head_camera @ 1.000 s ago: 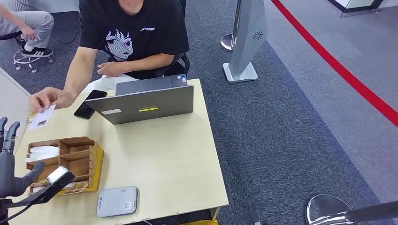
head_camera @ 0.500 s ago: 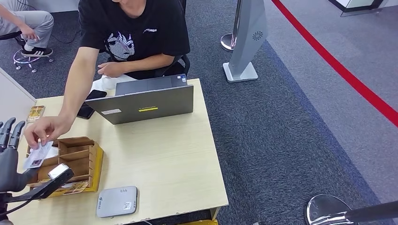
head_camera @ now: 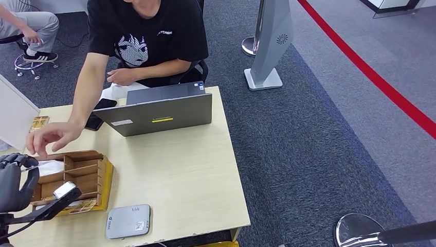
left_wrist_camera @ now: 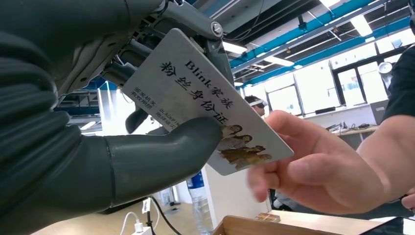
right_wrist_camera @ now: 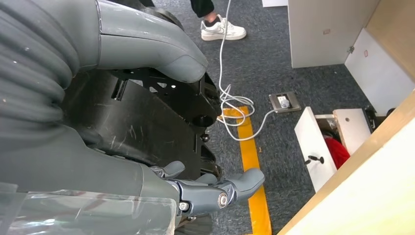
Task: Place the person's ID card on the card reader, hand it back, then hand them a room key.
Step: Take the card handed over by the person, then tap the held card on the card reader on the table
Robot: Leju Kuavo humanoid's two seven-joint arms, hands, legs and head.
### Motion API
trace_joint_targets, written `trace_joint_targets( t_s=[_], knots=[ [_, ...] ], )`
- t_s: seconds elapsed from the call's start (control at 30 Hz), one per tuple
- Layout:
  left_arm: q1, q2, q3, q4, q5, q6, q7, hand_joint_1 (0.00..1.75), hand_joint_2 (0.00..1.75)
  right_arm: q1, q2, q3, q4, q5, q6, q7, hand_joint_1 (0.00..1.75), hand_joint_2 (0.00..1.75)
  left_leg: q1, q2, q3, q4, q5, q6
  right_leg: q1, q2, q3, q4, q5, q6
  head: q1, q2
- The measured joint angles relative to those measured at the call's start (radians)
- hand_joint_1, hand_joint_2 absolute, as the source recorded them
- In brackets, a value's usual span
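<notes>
My left hand [left_wrist_camera: 98, 122] grips the ID card [left_wrist_camera: 205, 105]: the thumb presses its printed face and the darker fingers [left_wrist_camera: 147, 49] back it from behind. The person's hand [left_wrist_camera: 318, 166] is at the card's free end, its fingertips touching or just off that end; I cannot tell whether they have let go. The card's long axis runs out from my palm toward that hand. Its face reads "Blink" followed by Chinese characters, with small print including "BLACKPI" and a small picture near the far end.

In the head view my left hand [head_camera: 13, 177] hangs over the table's [head_camera: 180, 170] near left corner, beside the wooden organiser [head_camera: 77, 175]. The card reader [head_camera: 128, 221], a flat grey box, lies just to the right of my hand at the near edge, so I judge the coming move a short carry rightward and down, and the left hand is the nearer one. My right hand [right_wrist_camera: 205, 193] hangs by my side above the floor, fingers partly curled, holding nothing.

Farther off stands a laptop [head_camera: 159, 110], a yellow label on its lid too small to read
</notes>
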Motion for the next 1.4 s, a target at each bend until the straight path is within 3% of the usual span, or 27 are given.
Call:
trace_joint_targets(
  t_s=[0.1, 0.23, 0.33, 0.4, 0.6, 0.8, 1.2, 1.4],
  knots=[
    [0.018, -0.019, 0.001, -0.029, 0.01, 0.01, 0.004, 1.75, 1.75, 0.006, 0.0, 0.006, -0.005, -0.03, -0.026, 0.007, 0.0, 1.75, 0.0, 0.0, 0.0, 0.0, 0.0, 0.0, 0.0, 0.0, 0.0, 0.0, 0.0, 0.0, 0.0, 0.0],
    [0.116, -0.115, -0.012, -0.164, 0.057, 0.017, -0.025, 1.75, 1.75, 0.031, 0.0, 0.038, -0.037, -0.114, -0.11, 0.018, 0.0, 1.75, -0.001, 0.002, -0.001, 0.0, -0.002, 0.002, -0.001, 0.002, 0.0, -0.001, -0.001, 0.001, 0.001, 0.0],
    [0.226, -0.188, -0.08, -0.278, 0.075, -0.002, -0.013, 1.75, 1.75, 0.048, 0.0, 0.065, -0.067, -0.153, -0.154, 0.024, 0.0, 1.75, -0.001, 0.003, 0.0, 0.0, -0.004, 0.004, -0.001, 0.003, 0.0, -0.002, -0.001, 0.002, 0.001, 0.0],
    [0.287, -0.208, -0.155, -0.316, 0.089, 0.001, 0.026, 1.75, 1.75, 0.052, 0.0, 0.073, -0.079, -0.156, -0.159, 0.028, 0.0, 1.75, -0.002, 0.003, 0.0, 0.0, -0.005, 0.005, -0.001, 0.003, 0.0, -0.002, -0.002, 0.003, 0.001, 0.0],
    [0.348, -0.201, -0.317, -0.308, 0.153, 0.007, 0.092, 1.75, 1.75, 0.046, 0.0, 0.075, -0.088, -0.133, -0.14, 0.03, 0.0, 1.75, -0.001, 0.002, 0.0, 0.0, -0.005, 0.005, -0.001, 0.002, 0.0, -0.002, -0.002, 0.003, 0.0, 0.0],
    [0.352, -0.179, -0.418, -0.171, 0.197, 0.011, 0.152, 1.75, 1.75, 0.025, 0.0, 0.061, -0.079, -0.093, -0.1, 0.027, 0.0, 1.75, -0.001, 0.002, 0.0, 0.0, -0.004, 0.004, -0.001, 0.002, 0.001, -0.002, -0.002, 0.003, -0.001, 0.0],
    [0.347, -0.171, -0.438, -0.022, 0.106, -0.02, 0.189, 1.75, 1.75, 0.013, 0.0, 0.05, -0.063, -0.077, -0.073, 0.028, 0.0, 1.75, -0.001, 0.002, 0.0, 0.0, -0.005, 0.005, -0.001, 0.002, 0.0, -0.002, -0.002, 0.003, -0.001, 0.0],
    [0.34, -0.167, -0.441, -0.009, 0.04, 0.024, 0.17, 1.75, 1.75, 0.012, 0.0, 0.047, -0.057, -0.087, -0.081, 0.025, 0.0, 1.75, -0.001, 0.002, 0.0, 0.0, -0.004, 0.005, -0.001, 0.002, 0.0, -0.002, -0.002, 0.003, -0.001, 0.0]
  ],
)
